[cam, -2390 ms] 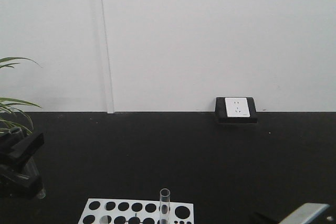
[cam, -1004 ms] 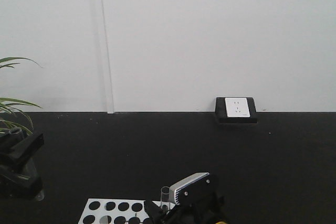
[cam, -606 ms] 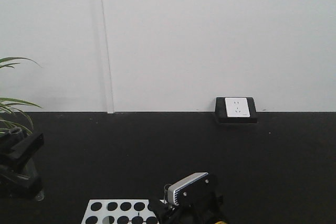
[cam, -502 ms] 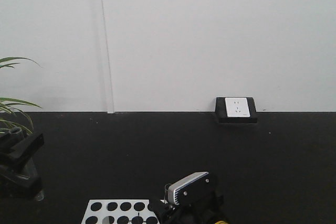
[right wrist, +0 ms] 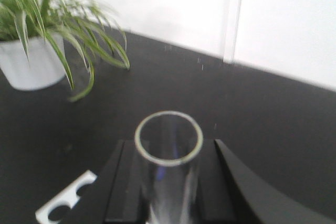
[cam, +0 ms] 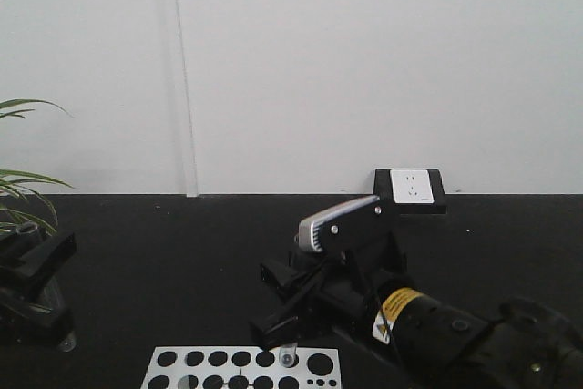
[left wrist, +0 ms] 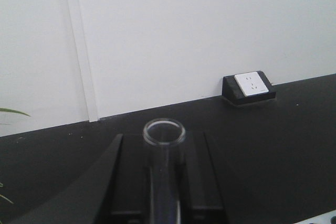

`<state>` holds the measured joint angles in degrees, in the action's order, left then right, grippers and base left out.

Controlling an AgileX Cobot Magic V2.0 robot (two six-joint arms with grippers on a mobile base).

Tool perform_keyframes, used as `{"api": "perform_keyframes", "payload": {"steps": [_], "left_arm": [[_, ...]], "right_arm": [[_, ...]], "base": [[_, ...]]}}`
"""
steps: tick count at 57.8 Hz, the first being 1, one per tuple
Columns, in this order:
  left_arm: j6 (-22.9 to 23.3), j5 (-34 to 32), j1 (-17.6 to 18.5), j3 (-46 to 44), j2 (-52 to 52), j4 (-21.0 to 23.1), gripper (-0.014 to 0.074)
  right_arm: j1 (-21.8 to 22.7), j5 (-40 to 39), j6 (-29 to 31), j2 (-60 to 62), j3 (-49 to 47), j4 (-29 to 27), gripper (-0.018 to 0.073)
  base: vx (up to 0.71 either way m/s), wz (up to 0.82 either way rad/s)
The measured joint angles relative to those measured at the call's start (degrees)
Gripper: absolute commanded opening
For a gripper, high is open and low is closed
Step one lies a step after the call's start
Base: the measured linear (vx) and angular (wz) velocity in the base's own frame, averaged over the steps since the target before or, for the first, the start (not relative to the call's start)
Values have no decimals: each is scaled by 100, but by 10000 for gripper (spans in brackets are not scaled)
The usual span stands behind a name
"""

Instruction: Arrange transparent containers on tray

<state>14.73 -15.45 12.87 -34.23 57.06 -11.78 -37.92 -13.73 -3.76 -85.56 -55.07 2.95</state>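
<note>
My right fingers [right wrist: 231, 192] have risen from the white rack [cam: 209, 370], clenched on a test tube [right wrist: 168, 153]. My left fingers [left wrist: 100, 192] grasp a second test tube [left wrist: 164, 153]. The tray comes next.

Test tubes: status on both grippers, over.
Left gripper shut on test tube. Right gripper shut on second tube, lower end over white rack. Tray not in view.

A rack [cam: 241, 366] lies at the near edge of the desk [cam: 182, 243], and a tube [cam: 288, 355] sits between the right fingers [cam: 273, 323] over the rack's right part. Well left of the rack, the left fingers [left wrist: 100, 192] hold a second tube [left wrist: 164, 145], with a plant [cam: 20, 193] behind them. Far behind the rack, to its right, a socket box [cam: 410, 190] sits against the wall [cam: 364, 61].
</note>
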Motion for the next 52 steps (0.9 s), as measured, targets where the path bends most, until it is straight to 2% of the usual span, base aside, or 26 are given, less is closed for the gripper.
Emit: {"api": "perform_keyframes", "payload": {"steps": [11, 27, 44, 52], "left_arm": [[0, 2, 0, 0, 0, 0, 129], [0, 308, 0, 0, -457, 0, 129], [0, 853, 0, 0, -1328, 2, 129], [0, 1109, 0, 0, -1625, 9, 132]], "right_arm": [[0, 733, 46, 444, -499, 0, 133], [0, 1919, 46, 1536, -564, 0, 135], [0, 1838, 46, 3083, 446, 14, 139], [0, 2005, 46, 3575, 616, 14, 141]], "base": [[0, 0], [0, 0], [0, 0], [0, 0]]}}
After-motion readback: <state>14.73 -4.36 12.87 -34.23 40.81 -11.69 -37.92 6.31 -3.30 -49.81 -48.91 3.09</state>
